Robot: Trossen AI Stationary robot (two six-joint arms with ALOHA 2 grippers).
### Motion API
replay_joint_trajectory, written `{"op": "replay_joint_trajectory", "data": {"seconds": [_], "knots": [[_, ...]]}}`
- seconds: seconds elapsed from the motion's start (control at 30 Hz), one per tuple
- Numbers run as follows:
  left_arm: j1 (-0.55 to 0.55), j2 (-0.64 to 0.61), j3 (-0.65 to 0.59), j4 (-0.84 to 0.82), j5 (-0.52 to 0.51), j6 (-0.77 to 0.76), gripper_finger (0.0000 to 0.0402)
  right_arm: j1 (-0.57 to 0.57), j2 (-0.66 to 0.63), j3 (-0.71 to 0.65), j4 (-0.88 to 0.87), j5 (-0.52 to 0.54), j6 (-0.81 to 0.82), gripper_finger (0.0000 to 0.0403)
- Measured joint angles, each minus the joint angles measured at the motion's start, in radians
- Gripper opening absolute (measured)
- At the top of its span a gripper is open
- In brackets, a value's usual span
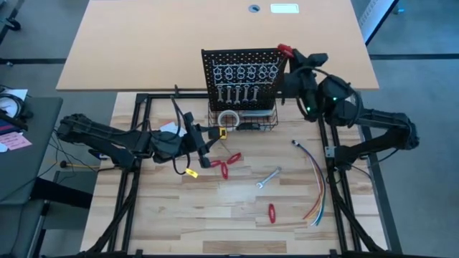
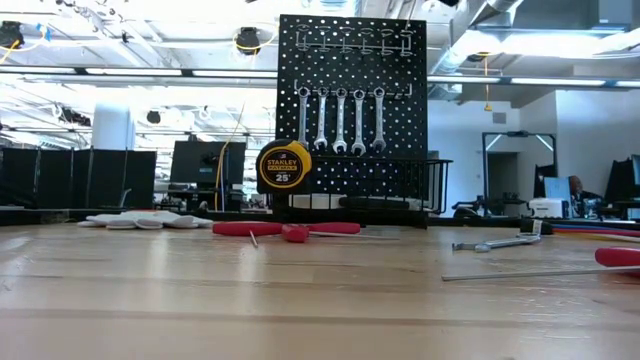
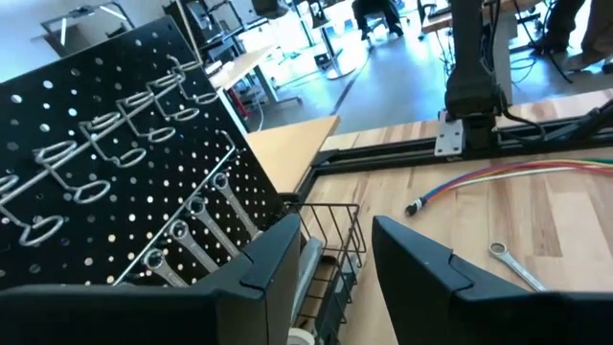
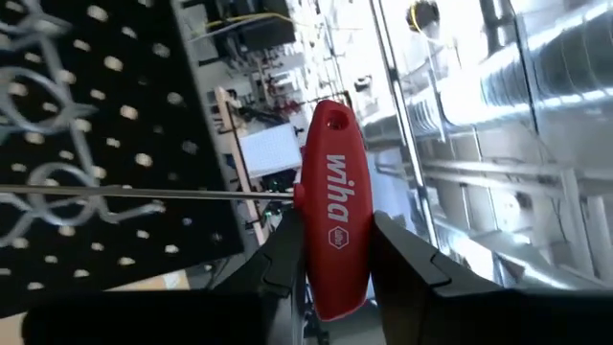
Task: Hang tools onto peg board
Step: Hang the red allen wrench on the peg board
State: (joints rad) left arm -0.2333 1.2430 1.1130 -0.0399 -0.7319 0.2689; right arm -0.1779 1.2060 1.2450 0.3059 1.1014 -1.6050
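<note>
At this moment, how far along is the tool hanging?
Done: five wrenches hang on the peg board. In hand: the right gripper holds a red-handled Wiha tool beside the ring hooks. Left: red-handled tools, a loose wrench and another red tool on the table. The left gripper is empty.

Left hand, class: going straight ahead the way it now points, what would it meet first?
Probably the black wire basket at the foot of the peg board. It lies directly past the left hand, whose fingers stand apart with nothing between them. Depth is hard to judge; the hung wrenches sit just beside that line.
</note>
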Motion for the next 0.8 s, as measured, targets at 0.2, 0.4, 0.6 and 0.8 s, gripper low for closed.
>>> {"op": "replay_joint_trajectory", "data": {"seconds": [0.2, 0.4, 0.6, 0.8], "knots": [[0.000, 0.000, 0.000, -0.001, 0.000, -0.001, 0.0130, -0.013, 0.002, 0.000, 0.025, -0.019, -0.044, 0.0088], [0.000, 0.000, 0.000, -0.021, 0.002, -0.027, 0.0130, -0.035, 0.001, 0.000, 0.053, -0.054, -0.046, 0.0088], [0.000, 0.000, 0.000, -0.023, 0.002, -0.032, 0.0130, -0.069, 0.008, -0.001, -0.067, -0.055, -0.016, 0.0088], [0.000, 0.000, 0.000, -0.023, 0.002, -0.038, 0.0130, -0.087, 0.011, -0.038, -0.186, -0.089, 0.076, 0.0088]]}}
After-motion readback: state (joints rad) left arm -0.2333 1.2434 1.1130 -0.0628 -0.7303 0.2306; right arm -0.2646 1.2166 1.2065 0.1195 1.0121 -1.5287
